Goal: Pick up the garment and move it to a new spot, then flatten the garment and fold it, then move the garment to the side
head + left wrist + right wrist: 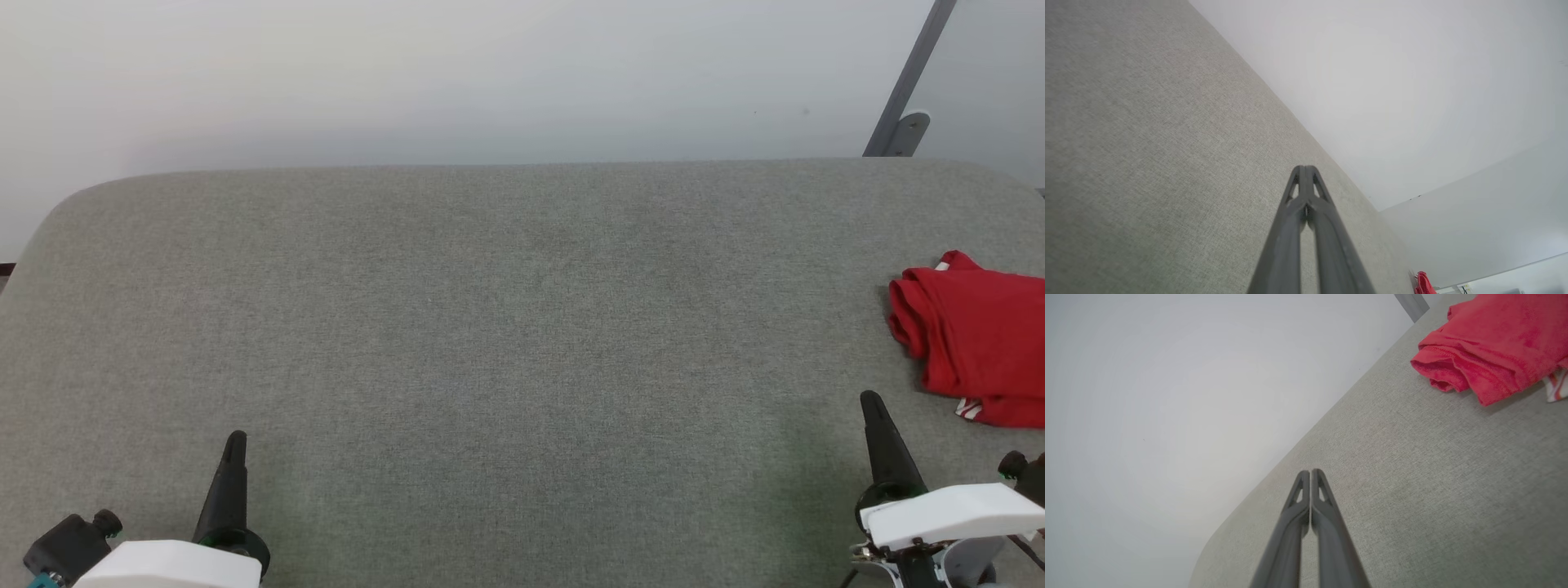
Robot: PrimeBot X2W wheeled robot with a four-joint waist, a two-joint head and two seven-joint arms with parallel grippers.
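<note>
The garment (976,339) is a red jersey lying folded in a thick bundle at the right edge of the grey cushioned surface (506,327), a bit of red-white striped trim showing at its near corner. In the right wrist view the garment (1494,343) fills the upper right; in the left wrist view the garment (1424,283) is a small red spot far off. My right gripper (872,400) is shut and empty, just left of and nearer than the bundle, apart from it. My left gripper (236,438) is shut and empty at the lower left.
A pale wall (490,73) rises behind the surface's rounded far edge. A grey metal post with a bracket (906,106) leans at the back right. The broad middle of the grey surface lies between the two grippers.
</note>
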